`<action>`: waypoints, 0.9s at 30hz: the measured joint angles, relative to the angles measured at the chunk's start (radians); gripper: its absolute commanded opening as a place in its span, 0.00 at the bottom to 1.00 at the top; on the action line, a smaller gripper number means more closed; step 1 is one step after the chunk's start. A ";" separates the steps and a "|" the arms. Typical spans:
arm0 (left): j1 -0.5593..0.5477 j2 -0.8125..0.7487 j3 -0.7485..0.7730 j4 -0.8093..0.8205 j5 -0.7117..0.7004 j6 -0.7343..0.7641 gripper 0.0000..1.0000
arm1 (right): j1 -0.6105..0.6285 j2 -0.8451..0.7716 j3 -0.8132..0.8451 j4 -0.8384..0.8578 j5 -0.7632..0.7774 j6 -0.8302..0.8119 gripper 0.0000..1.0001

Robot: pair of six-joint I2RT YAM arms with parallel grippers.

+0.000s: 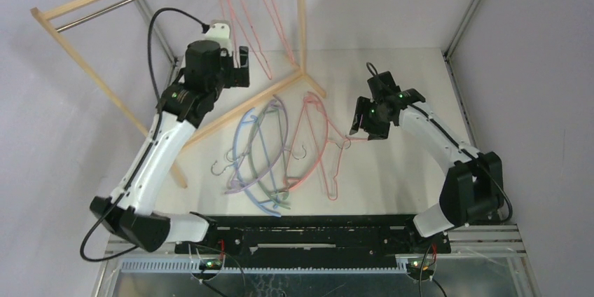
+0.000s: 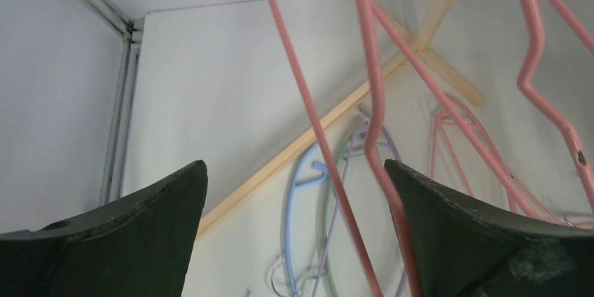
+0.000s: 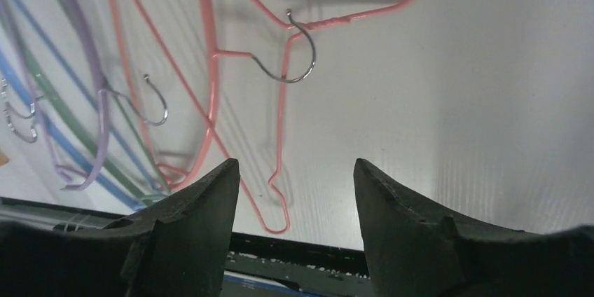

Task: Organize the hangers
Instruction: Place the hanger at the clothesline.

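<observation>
Arms first, since they're closest in the overhead shot. The left gripper (image 1: 242,67) is up at the wooden rack (image 1: 300,17), right beside two pink wire hangers (image 1: 245,32) dangling from the rack's rod. The right gripper (image 1: 359,126) hovers low over the worktop (image 1: 392,171), off to the right of the rack's foot. Just in front of that foot lies the loose pile: blue, lilac and green curved hangers (image 1: 260,153) overlapping, with pink hangers (image 1: 312,136) touching them on the right.

Left wrist cam: fingers (image 2: 140,234) are spread wide, released, gripping nothing. The pink wire hangers (image 2: 317,125) run down through the gap. Can't tell if the thicker wire brushes one finger. The rack's foot beam (image 2: 245,188) and the pile sit below.

Right wrist cam: fingers (image 3: 189,227) are apart too, with nothing between them. A pink hanger (image 3: 209,66) with a metal hook (image 3: 301,59) lies flat just ahead, and the lilac, blue and green ones are off to the left.
</observation>
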 measured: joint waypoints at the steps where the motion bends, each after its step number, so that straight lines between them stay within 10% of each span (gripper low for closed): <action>1: 0.000 -0.033 -0.027 0.000 0.002 -0.008 1.00 | 0.000 0.013 -0.007 0.005 0.004 0.000 0.68; 27: -0.004 -0.398 -0.396 -0.008 0.166 -0.089 1.00 | 0.002 0.292 -0.021 0.160 -0.025 0.003 0.62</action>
